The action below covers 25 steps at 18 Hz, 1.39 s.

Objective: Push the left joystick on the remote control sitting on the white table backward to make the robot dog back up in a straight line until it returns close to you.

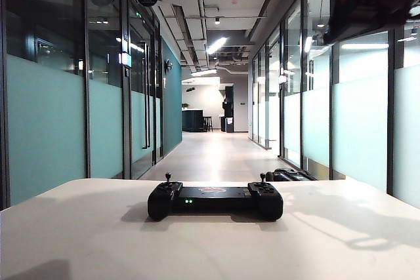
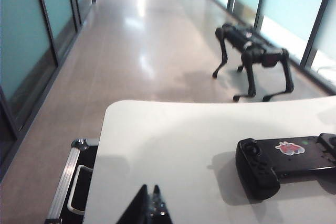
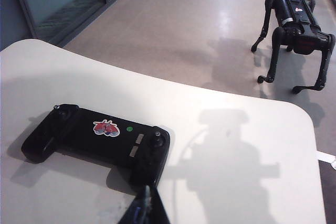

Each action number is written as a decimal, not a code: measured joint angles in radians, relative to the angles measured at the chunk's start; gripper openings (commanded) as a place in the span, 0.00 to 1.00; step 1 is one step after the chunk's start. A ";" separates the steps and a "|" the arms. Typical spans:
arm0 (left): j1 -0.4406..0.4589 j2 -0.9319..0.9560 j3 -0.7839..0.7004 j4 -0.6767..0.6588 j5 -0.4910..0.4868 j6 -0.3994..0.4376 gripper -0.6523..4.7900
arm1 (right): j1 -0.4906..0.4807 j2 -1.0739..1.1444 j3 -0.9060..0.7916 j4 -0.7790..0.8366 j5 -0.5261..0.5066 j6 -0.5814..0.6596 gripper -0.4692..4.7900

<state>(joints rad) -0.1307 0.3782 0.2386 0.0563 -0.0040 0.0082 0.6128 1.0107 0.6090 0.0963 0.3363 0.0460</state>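
Remote control: a wide black gamepad with bulbous grips at both ends, lying flat near the far edge of the white table. Two small green lights glow on its near face, and a red and white sticker marks the middle of its top.
Left joystick: a short thin black stick with a round knob, standing upright on the controller's left grip. Nothing touches it.
Right joystick: a matching stick standing on the opposite grip.
White table: a broad matte white top with a smooth rounded edge and soft shadows across it.
Robot dog: a small dark four-legged machine with a boxy body and thin bent legs, standing on the glossy corridor floor just past the table's far edge, to the right side.
Left gripper: its black fingertips meet in a point with no gap, holding nothing. It hangs above bare table, well apart from the controller.
Right gripper: its fingertips are also pressed together and empty, raised above the table near the controller's right grip.
Silver-edged case: sits on the floor beside the table's left side.
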 measured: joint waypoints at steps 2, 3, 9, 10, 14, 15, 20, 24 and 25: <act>0.000 -0.048 -0.038 0.004 0.000 -0.002 0.11 | 0.000 -0.024 0.000 -0.016 0.000 0.000 0.08; 0.000 -0.059 -0.058 0.011 0.000 -0.002 0.11 | 0.000 -0.035 0.000 -0.027 0.000 0.000 0.08; 0.000 -0.070 -0.122 -0.106 0.079 -0.086 0.11 | 0.000 -0.093 -0.001 -0.100 0.000 -0.003 0.08; 0.000 -0.069 -0.121 -0.135 0.103 -0.092 0.11 | 0.000 -0.102 -0.001 -0.106 0.000 -0.007 0.08; 0.000 -0.069 -0.121 -0.185 0.115 -0.092 0.11 | 0.000 -0.134 -0.001 -0.140 0.000 -0.036 0.08; 0.000 -0.069 -0.121 -0.184 0.116 -0.092 0.11 | 0.000 -0.139 -0.001 -0.145 0.000 -0.038 0.08; 0.000 -0.069 -0.121 -0.185 0.116 -0.092 0.11 | 0.000 -0.183 -0.036 -0.178 -0.001 -0.044 0.08; 0.000 -0.068 -0.121 -0.185 0.117 -0.092 0.11 | 0.000 -0.280 -0.137 -0.179 -0.004 -0.044 0.08; 0.000 -0.068 -0.121 -0.184 0.117 -0.092 0.11 | 0.000 -0.298 -0.151 -0.177 -0.004 -0.044 0.08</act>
<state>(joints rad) -0.1303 0.3103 0.1173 -0.1280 0.1127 -0.0834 0.6125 0.7128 0.4576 -0.0807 0.3321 0.0017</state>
